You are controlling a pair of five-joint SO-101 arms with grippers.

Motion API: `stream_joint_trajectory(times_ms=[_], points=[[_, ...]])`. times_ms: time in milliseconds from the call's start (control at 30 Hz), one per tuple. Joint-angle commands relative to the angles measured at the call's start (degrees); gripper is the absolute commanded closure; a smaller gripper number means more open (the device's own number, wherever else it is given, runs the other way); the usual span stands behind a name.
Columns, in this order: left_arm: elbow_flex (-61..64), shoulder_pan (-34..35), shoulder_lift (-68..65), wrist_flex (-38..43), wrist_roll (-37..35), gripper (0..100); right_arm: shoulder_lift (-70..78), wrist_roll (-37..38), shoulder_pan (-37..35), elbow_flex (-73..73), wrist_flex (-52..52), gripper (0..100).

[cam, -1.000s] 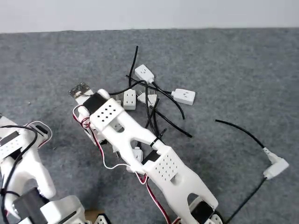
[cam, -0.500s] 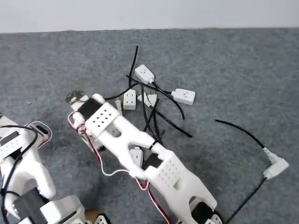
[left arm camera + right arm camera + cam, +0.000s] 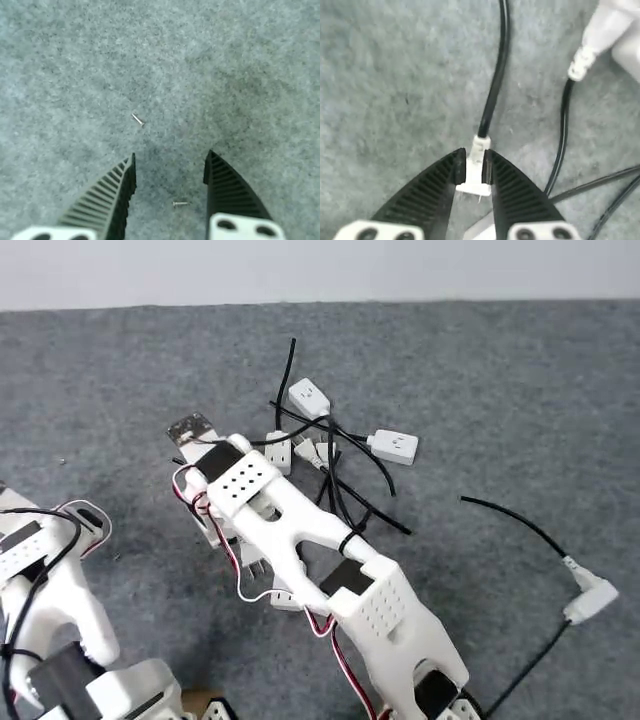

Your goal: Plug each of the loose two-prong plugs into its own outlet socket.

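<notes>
My right gripper [image 3: 474, 155] is shut on a small white two-prong plug [image 3: 474, 172]; its black cable [image 3: 495, 75] runs away over the carpet. In the high view the right arm's wrist [image 3: 240, 480] hangs just left of the cable tangle. Three white outlet sockets [image 3: 308, 395], [image 3: 392, 445], [image 3: 279, 451] lie in that tangle, with a loose plug [image 3: 321, 452] beside the third. My left gripper [image 3: 171, 156] is open over bare grey carpet, nothing between its fingers.
A further white plug-and-socket pair [image 3: 590, 598] on a black cable lies at the far right. Two tiny metal screws [image 3: 137, 120], [image 3: 180, 203] lie on the carpet under the left gripper. The left arm [image 3: 55, 590] stands at the near left corner.
The right arm's wrist swung left and nearer, then back right toward the tangle of cables and sockets. The left arm has not moved.
</notes>
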State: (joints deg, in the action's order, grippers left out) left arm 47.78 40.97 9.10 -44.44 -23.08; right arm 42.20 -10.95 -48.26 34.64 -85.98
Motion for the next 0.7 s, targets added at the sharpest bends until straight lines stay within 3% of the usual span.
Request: stream_joint_trajectory(times_ms=[0, 400, 533, 667], points=[[-0.7, -0.6, 0.2, 1.2, 0.6, 79, -0.5, -0.7, 0.8, 0.5, 1.8, 89.5], [-0.7, -0.6, 0.2, 1.2, 0.7, 79, 4.4, -1.0, 1.5, 0.5, 3.1, 89.8], [-0.7, -0.6, 0.2, 1.2, 0.7, 79, 4.6, -3.0, 1.8, 0.5, 2.7, 98.8], [-0.7, -0.6, 0.2, 1.2, 0.7, 79, 4.3, -3.2, 2.8, 0.5, 2.6, 99.2]])
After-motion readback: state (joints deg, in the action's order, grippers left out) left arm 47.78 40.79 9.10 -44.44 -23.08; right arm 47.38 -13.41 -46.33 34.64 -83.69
